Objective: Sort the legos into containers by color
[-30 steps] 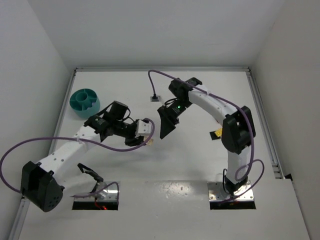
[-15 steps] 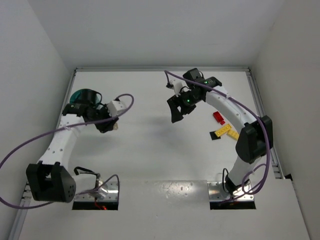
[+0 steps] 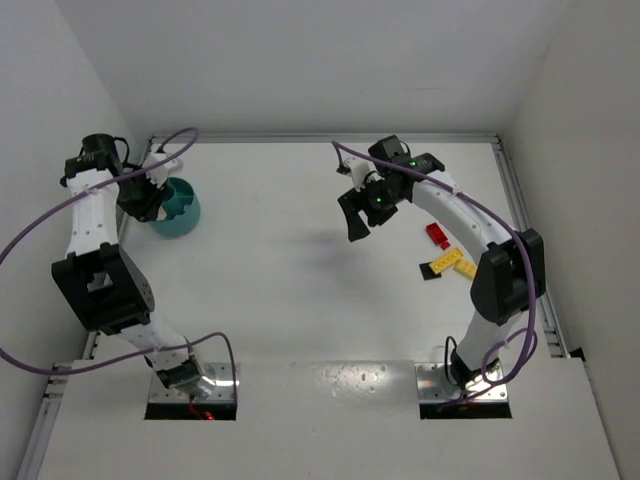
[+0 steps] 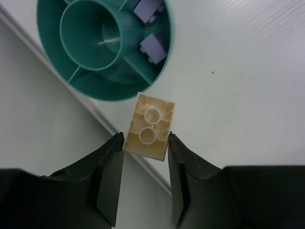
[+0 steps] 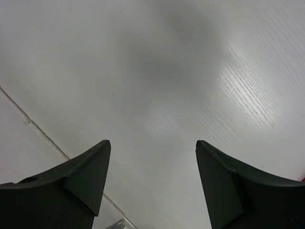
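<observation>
Though mid-table earlier — left gripper (image 4: 145, 139) with tan lego (image 4: 148, 125) now beside teal bowl (image 4: 109, 90).

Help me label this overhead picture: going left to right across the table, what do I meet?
teal bowl → right gripper → red lego

White table and the items resting on it.
We see the table (image 3: 300, 300) carrying a teal bowl (image 3: 186, 207) near its far left corner. A red brick (image 3: 437, 235) and yellow bricks (image 3: 453, 264) lie close together toward its right side.
</observation>
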